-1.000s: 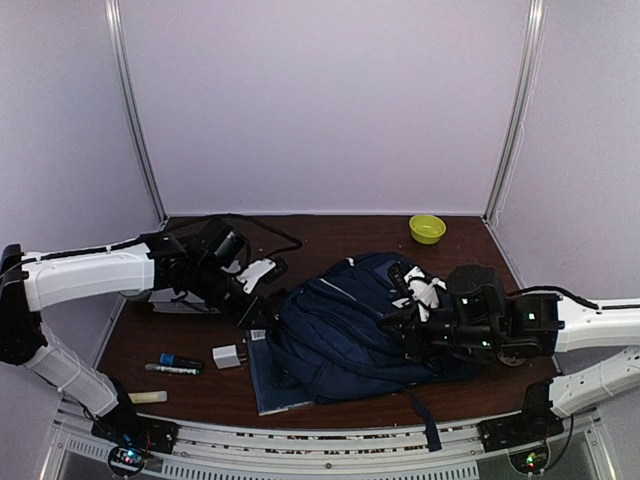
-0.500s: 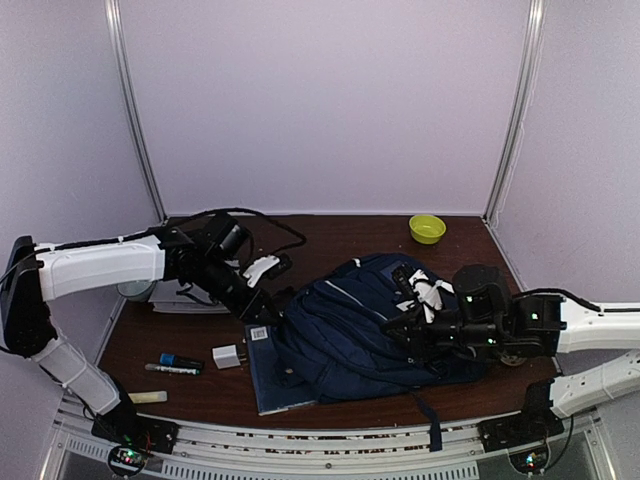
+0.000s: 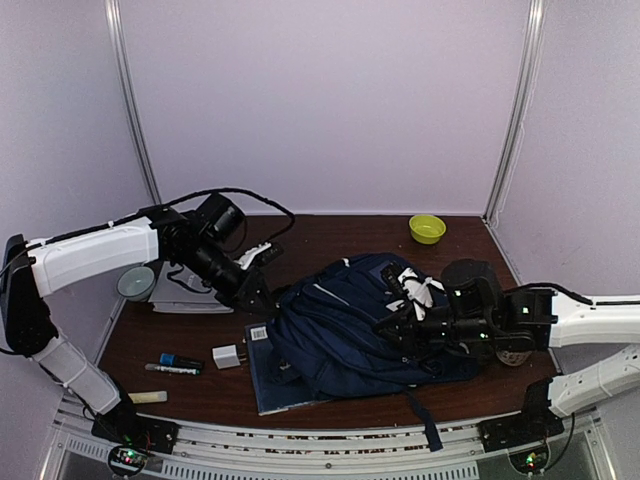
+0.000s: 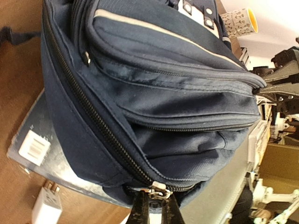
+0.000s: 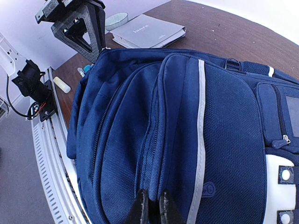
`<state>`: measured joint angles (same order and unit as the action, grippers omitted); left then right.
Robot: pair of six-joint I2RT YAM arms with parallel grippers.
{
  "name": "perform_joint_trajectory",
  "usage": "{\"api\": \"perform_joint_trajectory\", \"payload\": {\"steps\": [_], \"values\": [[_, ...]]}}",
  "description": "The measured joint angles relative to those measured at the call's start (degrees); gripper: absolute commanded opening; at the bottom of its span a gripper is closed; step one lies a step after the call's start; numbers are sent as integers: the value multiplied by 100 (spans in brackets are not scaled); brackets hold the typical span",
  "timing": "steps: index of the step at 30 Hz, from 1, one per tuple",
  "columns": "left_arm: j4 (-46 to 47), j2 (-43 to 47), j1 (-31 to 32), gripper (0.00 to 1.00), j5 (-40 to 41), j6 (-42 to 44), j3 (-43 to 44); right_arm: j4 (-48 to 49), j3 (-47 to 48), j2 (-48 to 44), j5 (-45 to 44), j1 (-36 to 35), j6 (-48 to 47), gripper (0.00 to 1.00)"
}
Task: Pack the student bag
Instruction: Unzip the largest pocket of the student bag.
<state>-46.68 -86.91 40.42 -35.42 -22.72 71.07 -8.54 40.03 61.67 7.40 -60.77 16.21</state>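
Beside the left fingers, the book lies mostly hidden under the student bag; the picture's edge crops those fingers.

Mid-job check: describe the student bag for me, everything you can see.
The student bag is navy fabric with white stripe trim and a white buckle patch, lying bulged on the table, its near corner over a dark blue book. The left gripper's fingers pinch a zip pull; the right gripper's fingers pinch a seam.

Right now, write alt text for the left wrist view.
The student bag, navy with a white stripe, fills the frame, lying partly on a dark blue book. At the bottom edge the left gripper pinches its zipper pull.
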Motion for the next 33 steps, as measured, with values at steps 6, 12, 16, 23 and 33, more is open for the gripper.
{"api": "perform_joint_trajectory", "payload": {"steps": [6, 12, 16, 23, 33], "values": [[26, 4, 0, 0, -105, -726, -50, -22, 24, 20, 22, 0, 4, 0], [-57, 9, -13, 0, -249, -918, -70, -74, 24, 26, 55, -2, -37, 0], [-103, 13, -37, 0, -684, -992, -50, -181, 7, -164, 48, -11, -136, 0], [-1141, 11, -4, 0, -317, -232, 376, -284, 0, -304, -4, -26, -391, 0], [-1561, 13, 494, 0, 1021, 824, 374, -387, 61, -251, -59, -50, -647, 0]]}}
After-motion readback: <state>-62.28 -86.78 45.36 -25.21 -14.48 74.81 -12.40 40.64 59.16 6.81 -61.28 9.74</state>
